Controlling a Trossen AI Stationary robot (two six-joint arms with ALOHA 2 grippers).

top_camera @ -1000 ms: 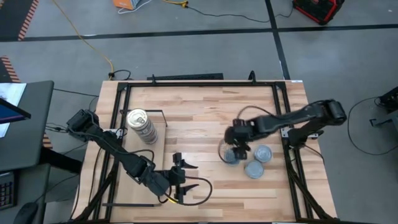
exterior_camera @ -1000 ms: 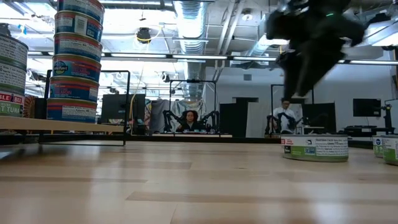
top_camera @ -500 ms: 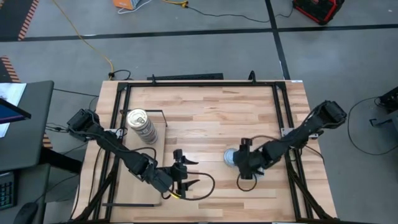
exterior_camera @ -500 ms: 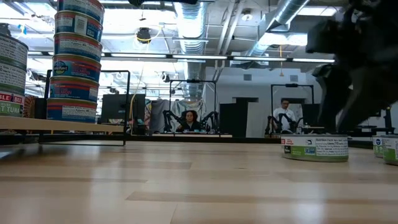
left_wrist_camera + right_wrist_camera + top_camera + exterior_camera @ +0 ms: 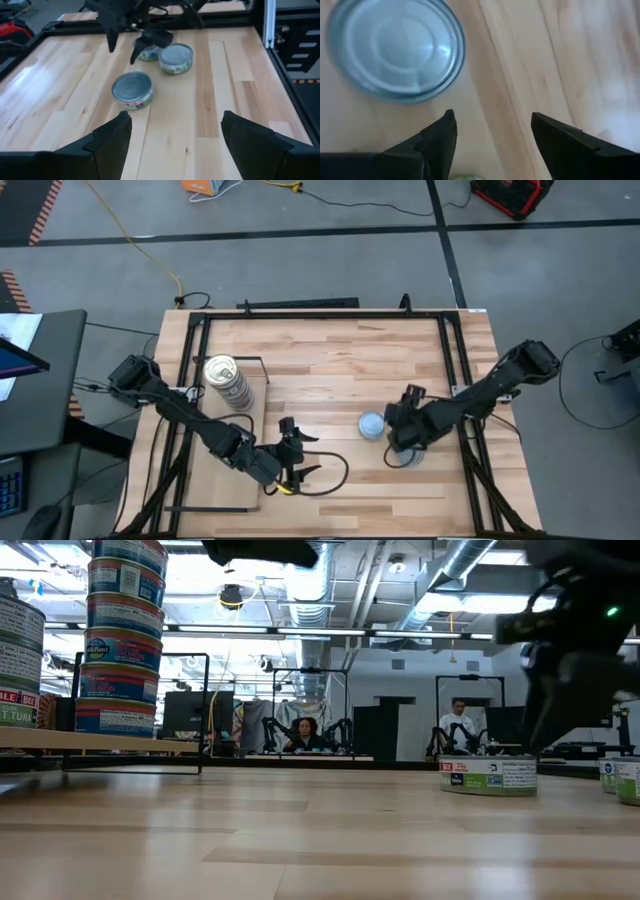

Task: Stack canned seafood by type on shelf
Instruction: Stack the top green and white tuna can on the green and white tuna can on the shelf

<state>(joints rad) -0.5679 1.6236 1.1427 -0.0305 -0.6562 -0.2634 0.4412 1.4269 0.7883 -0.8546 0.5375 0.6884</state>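
One pale blue-silver tin [image 5: 372,425] stands on its base on the tabletop; it also shows in the right wrist view [image 5: 395,47] and the low view [image 5: 488,775]. Two more tins [image 5: 176,57] stand just beyond it, partly under my right arm. My right gripper [image 5: 400,435] is open and low beside the single tin, which lies ahead of the fingers [image 5: 440,137], not between them. A tall stack of tins [image 5: 228,380] stands on the shelf board [image 5: 100,740] by the black wire frame [image 5: 255,362]. My left gripper [image 5: 297,462] is open and empty near the table's near edge.
A second stack of tins [image 5: 15,660] shows at the far left of the low view. A black metal frame [image 5: 455,370] runs round the tabletop. Bare wood lies between the shelf and the loose tins. People sit in the room beyond the table [image 5: 305,732].
My right gripper has come down from above the loose tins and swung toward the table's near edge, then back a little toward the tins. The single tin has slid a short way toward the table's far edge. My left gripper has stayed almost still.
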